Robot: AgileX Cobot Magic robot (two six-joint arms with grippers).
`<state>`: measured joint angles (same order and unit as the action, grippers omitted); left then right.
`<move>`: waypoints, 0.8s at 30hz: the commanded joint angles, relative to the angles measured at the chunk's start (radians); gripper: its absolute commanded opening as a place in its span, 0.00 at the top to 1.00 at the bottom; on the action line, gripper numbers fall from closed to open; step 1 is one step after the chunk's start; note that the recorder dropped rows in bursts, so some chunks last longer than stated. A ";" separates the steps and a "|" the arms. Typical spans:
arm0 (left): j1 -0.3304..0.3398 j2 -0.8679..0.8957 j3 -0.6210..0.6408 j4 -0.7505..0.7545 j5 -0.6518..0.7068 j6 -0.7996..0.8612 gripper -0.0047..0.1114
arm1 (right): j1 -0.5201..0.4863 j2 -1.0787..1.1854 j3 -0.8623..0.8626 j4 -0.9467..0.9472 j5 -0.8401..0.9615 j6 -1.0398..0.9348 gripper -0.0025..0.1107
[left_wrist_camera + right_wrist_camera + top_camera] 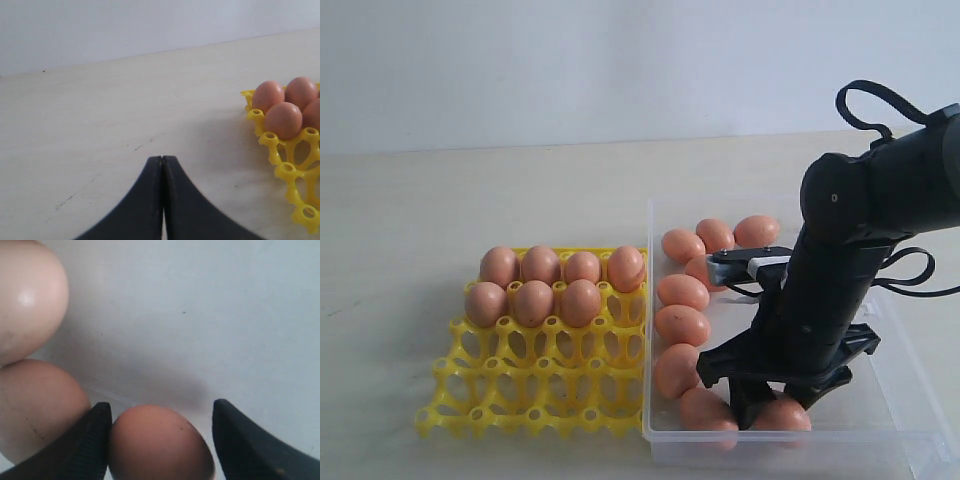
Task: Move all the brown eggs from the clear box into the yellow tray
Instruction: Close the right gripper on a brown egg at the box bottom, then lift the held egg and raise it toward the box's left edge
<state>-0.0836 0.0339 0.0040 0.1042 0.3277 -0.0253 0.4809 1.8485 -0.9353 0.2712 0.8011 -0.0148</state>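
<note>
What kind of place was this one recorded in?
Probably a bare lab test bench: a plain pale tabletop, a blank white wall, and only a robot arm, yellow tray and clear box of brown eggs.

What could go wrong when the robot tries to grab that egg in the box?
1. The right gripper stands open around one brown egg, which sits closer to one finger; closing might push it aside rather than pinch it.
2. Another egg lies right next to that finger and could get bumped.
3. Eggs are smooth and round, so it might slip on the way to the yellow tray.
</note>
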 commanded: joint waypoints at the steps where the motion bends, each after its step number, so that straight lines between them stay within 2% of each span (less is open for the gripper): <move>1: -0.007 0.002 -0.004 -0.002 -0.012 -0.004 0.96 | -0.006 0.001 0.004 -0.023 -0.025 -0.009 0.46; 5: -0.007 0.002 -0.004 -0.002 -0.012 -0.004 0.96 | -0.006 0.001 0.004 -0.026 -0.033 -0.009 0.48; 6: -0.007 0.002 -0.004 -0.002 -0.012 -0.004 0.96 | -0.006 0.001 0.004 -0.028 -0.037 -0.010 0.54; 10: -0.007 0.002 -0.004 -0.002 -0.012 -0.004 0.96 | -0.006 0.001 0.004 -0.031 -0.034 -0.097 0.97; 14: -0.007 0.002 -0.004 -0.002 -0.012 -0.004 0.96 | -0.006 -0.019 0.004 -0.039 -0.046 -0.117 0.98; 24: -0.007 0.002 -0.004 -0.002 -0.012 -0.004 0.96 | -0.006 -0.172 0.017 -0.036 -0.276 -0.117 0.98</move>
<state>-0.0836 0.0339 0.0040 0.1042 0.3277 -0.0253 0.4809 1.7027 -0.9330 0.2403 0.5842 -0.1204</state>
